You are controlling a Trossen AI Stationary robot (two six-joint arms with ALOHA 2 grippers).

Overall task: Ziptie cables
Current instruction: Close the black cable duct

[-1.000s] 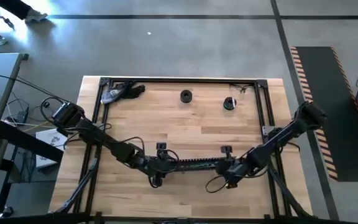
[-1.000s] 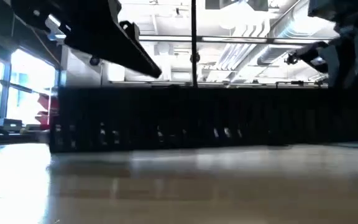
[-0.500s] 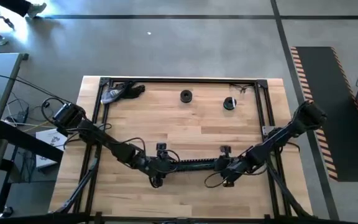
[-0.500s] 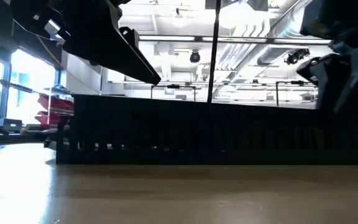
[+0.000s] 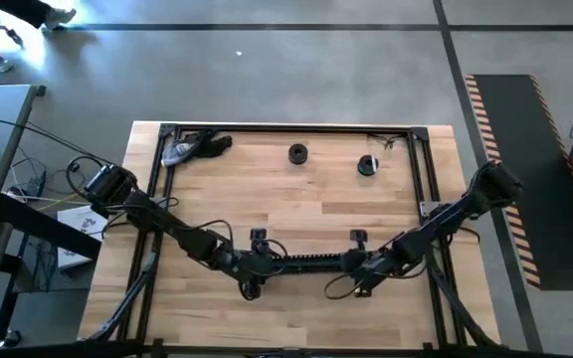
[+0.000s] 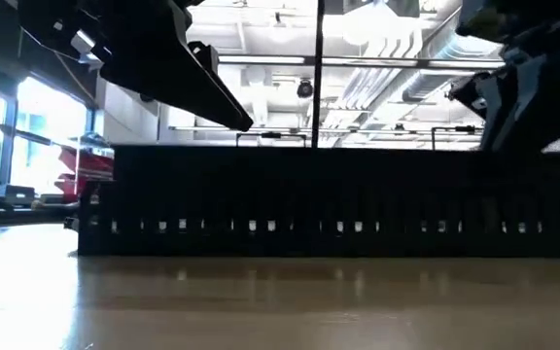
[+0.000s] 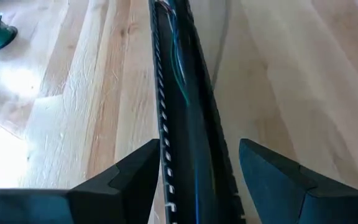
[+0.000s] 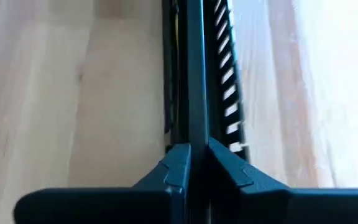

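black channel (image 5: 311,261) between both grippers

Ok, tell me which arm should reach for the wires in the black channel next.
Probably the left. The left gripper is open astride the channel, with the wires showing inside just ahead of it. The right gripper is shut on the long smooth strip between the channel's walls at the other end.

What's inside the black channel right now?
Thin pale and greenish cables run along inside the channel. Between the left gripper's fingers the inside is too dark to tell.
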